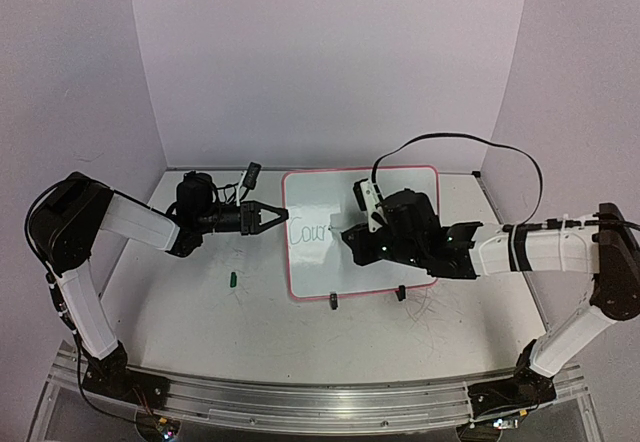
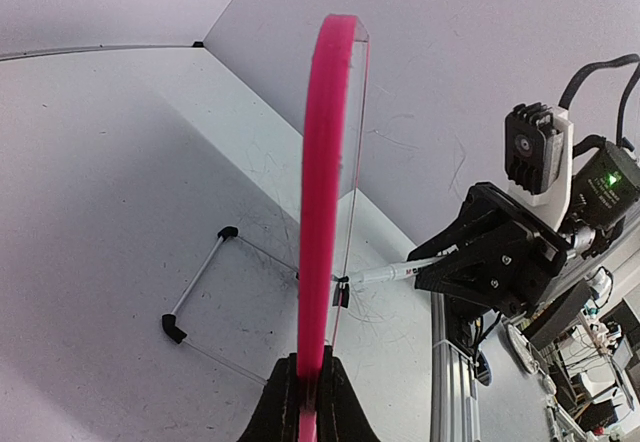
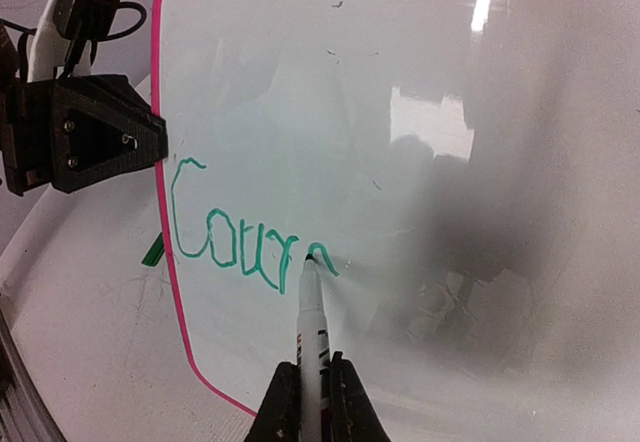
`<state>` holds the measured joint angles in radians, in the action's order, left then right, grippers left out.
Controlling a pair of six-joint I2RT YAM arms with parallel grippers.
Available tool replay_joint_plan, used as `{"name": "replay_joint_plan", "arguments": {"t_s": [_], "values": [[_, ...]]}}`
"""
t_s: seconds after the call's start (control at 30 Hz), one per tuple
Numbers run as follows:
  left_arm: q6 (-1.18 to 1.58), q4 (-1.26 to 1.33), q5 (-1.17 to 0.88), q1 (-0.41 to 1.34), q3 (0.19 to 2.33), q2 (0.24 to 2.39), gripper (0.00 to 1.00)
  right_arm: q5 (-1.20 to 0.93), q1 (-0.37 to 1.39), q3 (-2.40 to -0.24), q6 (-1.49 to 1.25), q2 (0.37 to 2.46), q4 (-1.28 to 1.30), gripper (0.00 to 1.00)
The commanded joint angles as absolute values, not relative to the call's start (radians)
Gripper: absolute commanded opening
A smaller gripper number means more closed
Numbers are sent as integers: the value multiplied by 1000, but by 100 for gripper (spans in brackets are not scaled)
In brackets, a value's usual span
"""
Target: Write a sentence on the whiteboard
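The whiteboard (image 1: 330, 202) with its pink-red frame stands propped at the middle of the table. My left gripper (image 1: 272, 214) is shut on the frame's left edge; the left wrist view shows that pink edge (image 2: 325, 162) running up from between the fingers (image 2: 285, 402). My right gripper (image 3: 310, 387) is shut on a white marker (image 3: 311, 312), whose tip touches the board. The sentence (image 3: 230, 242) is green and reads "Cour" plus the start of another letter. In the top view the right gripper (image 1: 352, 238) hovers over the board's middle and right half.
A green marker cap (image 1: 231, 279) lies on the table left of the board. Two black clips (image 1: 333, 302) hold the board's near edge and a thin wire stand (image 2: 200, 282) sits behind it. White walls close off the back and sides. A metal rail (image 1: 300, 402) runs along the front.
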<state>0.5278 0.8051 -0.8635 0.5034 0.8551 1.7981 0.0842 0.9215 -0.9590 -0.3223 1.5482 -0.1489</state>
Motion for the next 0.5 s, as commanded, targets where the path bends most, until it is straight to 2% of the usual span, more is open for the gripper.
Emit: {"name": "replay_joint_plan", "arguments": {"t_s": [0.0,0.47], "values": [[537,823,-910,522,868,1759,0,78,927,-939,-335,1542,-149,0],[537,823,-910,522,865,1758,0,120,927,-905,-343,1506,-134,0]]}}
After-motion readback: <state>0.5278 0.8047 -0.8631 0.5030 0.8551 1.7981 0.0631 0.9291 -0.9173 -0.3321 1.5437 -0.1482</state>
